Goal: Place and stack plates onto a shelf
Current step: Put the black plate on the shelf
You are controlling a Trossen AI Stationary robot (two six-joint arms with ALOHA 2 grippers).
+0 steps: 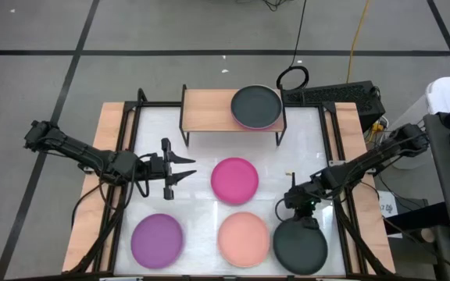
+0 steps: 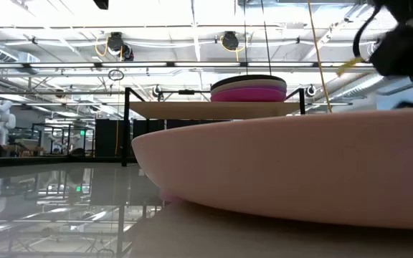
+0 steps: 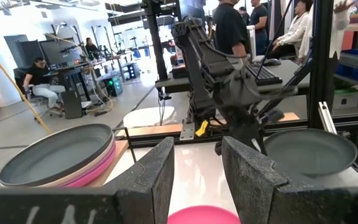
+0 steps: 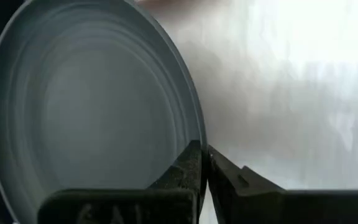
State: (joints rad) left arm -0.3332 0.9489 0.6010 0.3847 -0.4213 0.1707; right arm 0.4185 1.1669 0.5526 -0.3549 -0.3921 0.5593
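The light-wood shelf (image 1: pixel 208 110) stands at the table's far edge. A stack with a black plate (image 1: pixel 256 106) on top rests on its right half; the low view shows a magenta plate (image 2: pixel 253 94) under it. On the table lie a magenta plate (image 1: pixel 235 180), a purple plate (image 1: pixel 157 239), a peach plate (image 1: pixel 243 238) and a second black plate (image 1: pixel 300 244). My left gripper (image 1: pixel 187 173) hovers open to the left of the magenta plate. My right gripper (image 1: pixel 299 209) is shut on the near black plate's far rim. My right gripper (image 4: pixel 202 149) pinches the black plate's rim (image 4: pixel 194 127) on the plate's far side, one finger (image 4: pixel 188 165) inside the dish and one outside. It comes from above, slanting down. The plate lies level at the table's near right corner; whether it is raised I cannot tell.
The shelf's left half (image 1: pixel 201 100) is bare wood. Black frame rails (image 1: pixel 336 140) run along the table's left and right sides. People sit and stand in the room beyond the table, seen in the left wrist view. Bare tabletop (image 1: pixel 209 148) lies between the shelf and the magenta plate.
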